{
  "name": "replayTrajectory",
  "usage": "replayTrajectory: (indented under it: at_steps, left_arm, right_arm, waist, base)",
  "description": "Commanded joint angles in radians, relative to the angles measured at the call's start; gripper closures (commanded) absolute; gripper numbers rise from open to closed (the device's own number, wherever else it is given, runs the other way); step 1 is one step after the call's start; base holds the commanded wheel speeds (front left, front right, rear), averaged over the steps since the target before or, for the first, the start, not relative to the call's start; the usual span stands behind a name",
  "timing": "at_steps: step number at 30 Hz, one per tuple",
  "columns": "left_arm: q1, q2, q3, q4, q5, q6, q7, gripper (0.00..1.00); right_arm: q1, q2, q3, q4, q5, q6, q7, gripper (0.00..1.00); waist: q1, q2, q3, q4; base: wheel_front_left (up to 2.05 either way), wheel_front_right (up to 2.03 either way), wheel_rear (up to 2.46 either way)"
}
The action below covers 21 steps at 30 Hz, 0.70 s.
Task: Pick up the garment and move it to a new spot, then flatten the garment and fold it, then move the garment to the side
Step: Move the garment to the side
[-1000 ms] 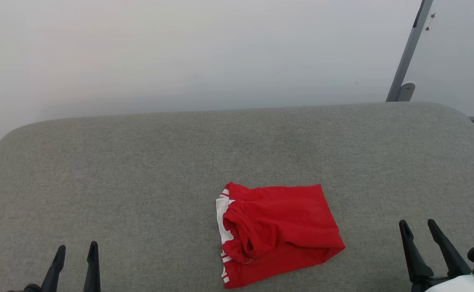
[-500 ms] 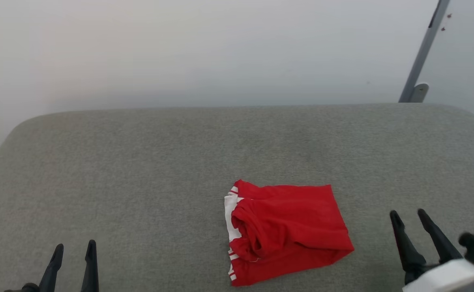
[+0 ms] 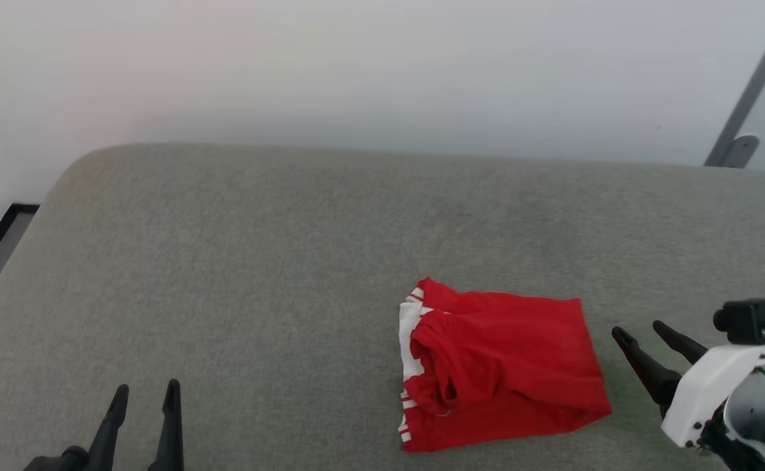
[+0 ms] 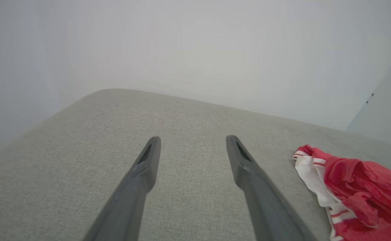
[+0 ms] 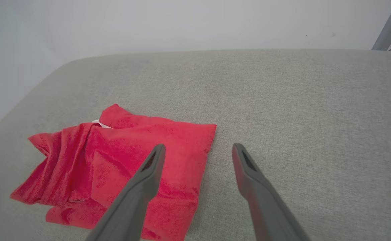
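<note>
Down at the near side of the bench [image 3: 277, 248], both sets of jaws are spread wide with nothing in them. The right jaws sit just beside the right edge of the folded red garment [image 3: 500, 366]. The left jaws are well apart from it, with bare grey fabric all the way to the rounded far corners.

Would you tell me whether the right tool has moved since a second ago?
Yes. The right tool has come left, toward the garment; the gap to its right edge has shrunk, though the camera turned too.
</note>
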Motion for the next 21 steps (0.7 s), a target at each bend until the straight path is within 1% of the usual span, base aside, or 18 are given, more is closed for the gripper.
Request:
replayTrajectory:
  at_steps: [1,6,12,16,21]
  left_arm:
    - [-0.016,-0.002,-0.005,0.000,0.000,-0.003,-0.005,0.00]
    - [-0.047,-0.006,-0.027,0.001,-0.003,-0.003,-0.005,0.00]
    - [-0.097,-0.008,-0.048,0.006,-0.007,-0.003,-0.005,0.00]
    - [-0.122,-0.011,-0.056,0.010,-0.010,-0.003,-0.005,0.00]
    - [-0.145,-0.013,-0.058,0.018,-0.015,-0.003,-0.005,0.00]
  right_arm:
    - [-0.023,-0.015,0.013,0.010,0.009,0.000,0.041,0.00]
    - [-0.081,-0.045,0.038,0.048,0.033,0.000,0.178,0.00]
    - [-0.142,-0.049,0.066,0.098,0.065,0.000,0.339,0.00]
    - [-0.183,-0.039,0.097,0.154,0.078,0.000,0.452,0.00]
    - [-0.214,0.013,0.164,0.248,0.092,0.000,0.607,0.00]
  waist:
    - [0.0000,-0.0001,0.023,0.020]
    - [0.0000,-0.0001,0.079,0.057]
    - [0.0000,-0.0001,0.142,0.096]
    - [0.0000,-0.0001,0.172,0.112]
    - [0.0000,-0.0001,0.196,0.121]
  base:
    - [0.00,0.00,0.00]
    - [0.00,0.00,0.00]
    - [0.00,0.00,0.00]
    - [0.00,0.00,0.00]
    - [0.00,0.00,0.00]
